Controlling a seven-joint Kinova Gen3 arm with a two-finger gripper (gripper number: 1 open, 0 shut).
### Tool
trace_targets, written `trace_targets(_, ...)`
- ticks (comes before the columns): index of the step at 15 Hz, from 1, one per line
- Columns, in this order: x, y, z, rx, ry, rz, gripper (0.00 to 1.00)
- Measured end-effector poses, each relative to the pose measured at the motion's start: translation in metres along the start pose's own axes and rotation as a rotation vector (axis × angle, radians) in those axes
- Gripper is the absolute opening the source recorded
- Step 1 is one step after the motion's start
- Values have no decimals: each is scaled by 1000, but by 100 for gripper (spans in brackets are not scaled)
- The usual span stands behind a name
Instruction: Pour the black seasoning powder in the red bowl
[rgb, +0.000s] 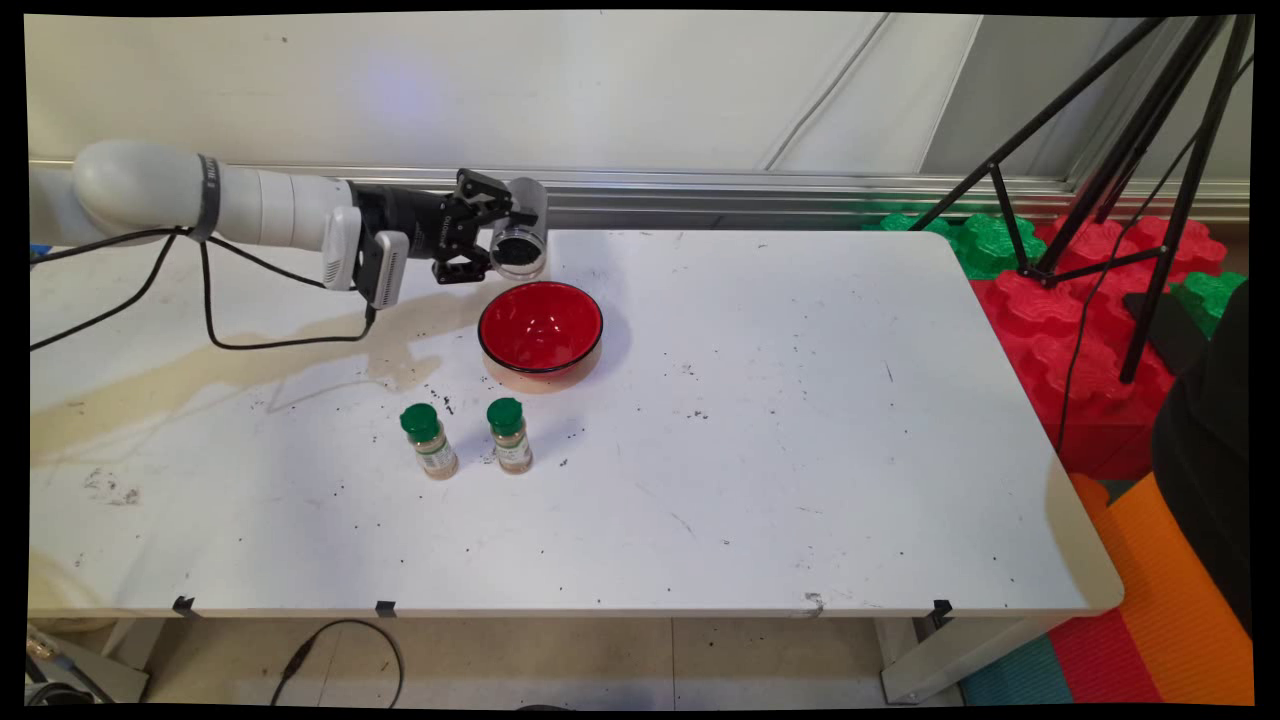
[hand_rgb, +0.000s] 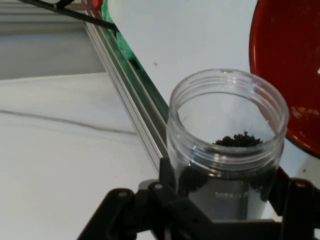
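Tool (rgb: 497, 240) gripping jar (hand_rgb: 227, 145), fingertips hidden

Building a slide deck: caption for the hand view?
Gripper clamps an open clear jar of dark granules beside a red bowl.

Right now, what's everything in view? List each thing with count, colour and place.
clear jar: 1, transparent, dark grains inside, lidless, held above table behind bowl.
bowl: 1, red with black rim, on table just below the jar.
spice bottles: 2, green caps, tan contents, side by side in front of bowl.
table: 1, white, stained and speckled.
tripod: 1, black, right of table.
foam blocks: red and green, floor at right.
gripper: 1, black, fingers closed on jar.
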Motion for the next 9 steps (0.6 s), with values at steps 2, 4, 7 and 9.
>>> trace_targets(2,1,0,-2,2,-2,27,0)
trace_targets(4,1,-1,-3,5,-5,58,0)
trace_targets(7,2,-1,-5,7,-11,111,0)
trace_targets(9,2,-1,-6,8,-16,158,0)
